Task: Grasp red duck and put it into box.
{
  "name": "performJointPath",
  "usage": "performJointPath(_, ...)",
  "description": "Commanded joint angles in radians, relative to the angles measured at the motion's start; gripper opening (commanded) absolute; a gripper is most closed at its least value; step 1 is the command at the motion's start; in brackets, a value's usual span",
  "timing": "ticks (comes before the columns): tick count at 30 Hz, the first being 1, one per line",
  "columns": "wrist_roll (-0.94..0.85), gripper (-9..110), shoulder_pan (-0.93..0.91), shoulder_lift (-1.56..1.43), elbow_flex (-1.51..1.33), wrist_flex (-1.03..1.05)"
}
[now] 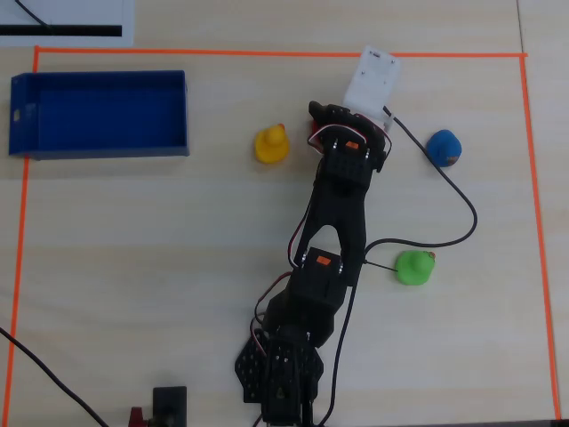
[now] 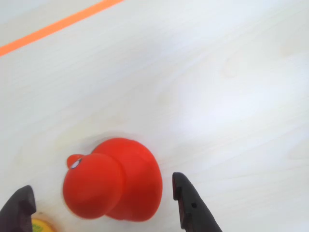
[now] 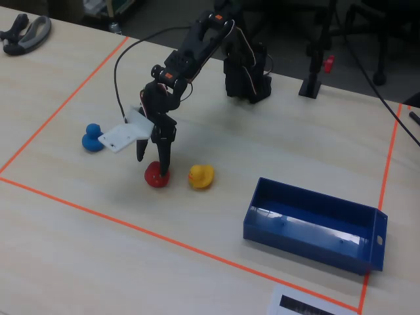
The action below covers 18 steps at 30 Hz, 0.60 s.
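Note:
The red duck (image 2: pixel 116 181) sits on the table between my two black fingers. In the wrist view my gripper (image 2: pixel 102 186) is open, with the left finger (image 2: pixel 19 208) and the right finger (image 2: pixel 190 205) on either side of the duck, neither visibly touching it. In the fixed view the gripper (image 3: pixel 153 161) points down over the red duck (image 3: pixel 156 175). In the overhead view the arm hides almost all of the duck; only a red sliver (image 1: pixel 313 135) shows. The blue box (image 1: pixel 98 114) lies empty at the top left there, and at the lower right in the fixed view (image 3: pixel 315 226).
A yellow duck (image 1: pixel 271 144) stands close beside the red one, toward the box. A blue duck (image 1: pixel 443 148) and a green duck (image 1: pixel 414 267) lie on the other side of the arm. Orange tape (image 1: pixel 267 53) frames the work area. A black cable (image 1: pixel 462 200) loops near the green duck.

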<state>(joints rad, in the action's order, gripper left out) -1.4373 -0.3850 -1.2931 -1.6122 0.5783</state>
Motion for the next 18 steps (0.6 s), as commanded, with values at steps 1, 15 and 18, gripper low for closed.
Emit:
performJointPath(1, 0.012, 38, 0.018, 0.002, 0.005, -0.025)
performJointPath(15, 0.011, 37, 0.034, 0.052, -0.066, -0.092)
performJointPath(18, 0.018, 23, 0.034, 0.067, -0.066, -0.118)
